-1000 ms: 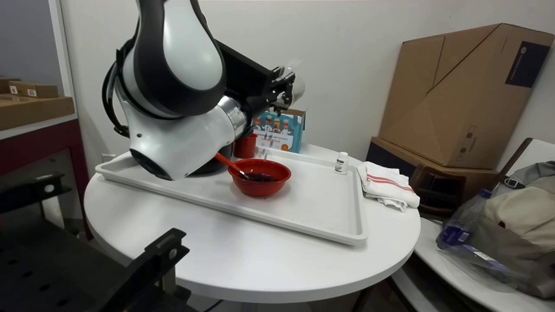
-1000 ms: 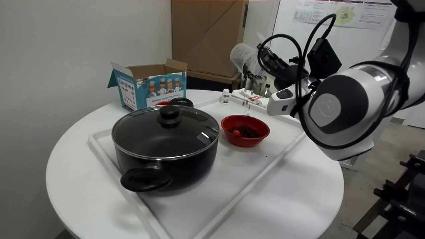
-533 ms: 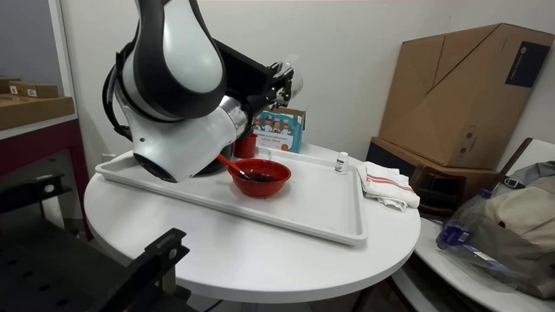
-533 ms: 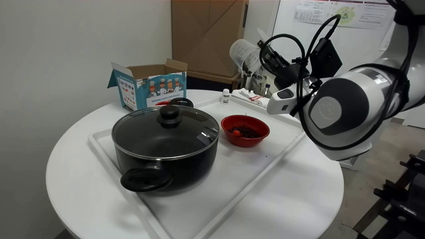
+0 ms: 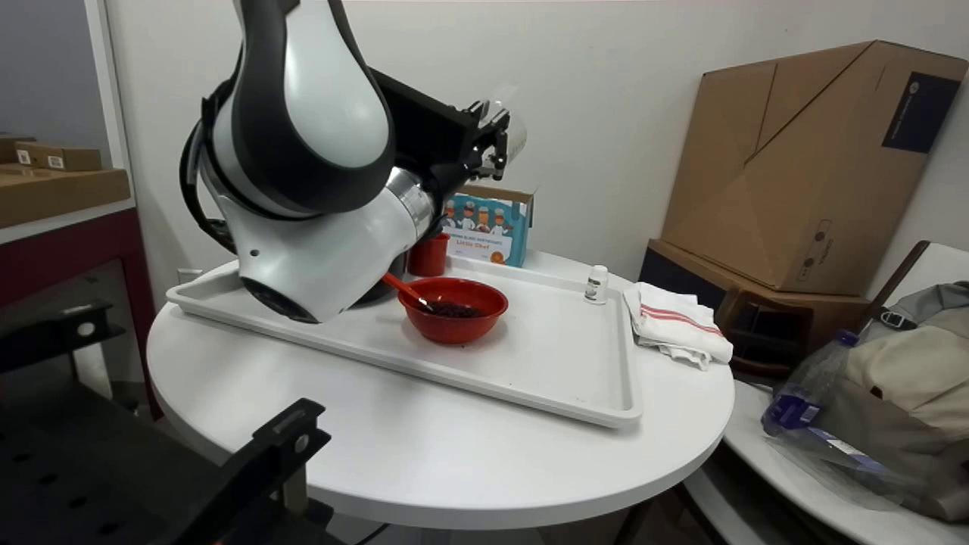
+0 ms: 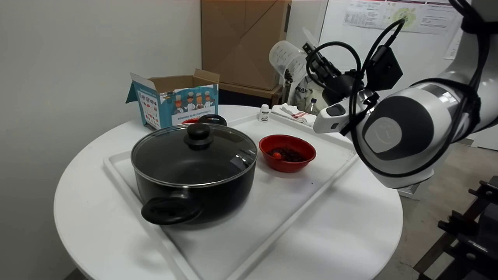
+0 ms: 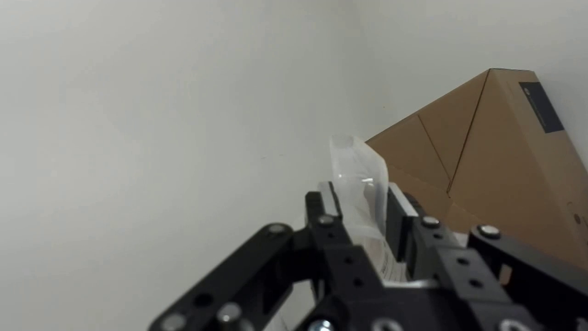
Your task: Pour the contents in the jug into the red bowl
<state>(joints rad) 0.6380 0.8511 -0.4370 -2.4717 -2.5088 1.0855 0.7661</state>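
The clear jug (image 6: 285,58) is tipped over in the air above the tray, with a few dark pieces in its lower part. It also shows in the other views (image 5: 517,138) (image 7: 360,184). My gripper (image 7: 365,202) is shut on the jug's handle-like clear part, with one finger on each side. In both exterior views the gripper (image 5: 492,129) (image 6: 308,48) is high, well above the red bowl. The red bowl (image 5: 454,329) (image 6: 286,167) stands upright on the tray and holds dark pieces. A red-handled spoon (image 5: 400,288) leans in it.
A black lidded pot (image 6: 194,202) stands on the white tray (image 5: 530,386). A red cup (image 5: 428,256), an open blue box (image 6: 188,105), a small white bottle (image 5: 596,285) and a folded towel (image 5: 676,324) are around it. Large cardboard boxes (image 5: 802,182) stand behind.
The gripper and jug have risen a little. Faint streaks of falling pieces between jug and bowl no longer show, and fewer dark pieces show in the jug.
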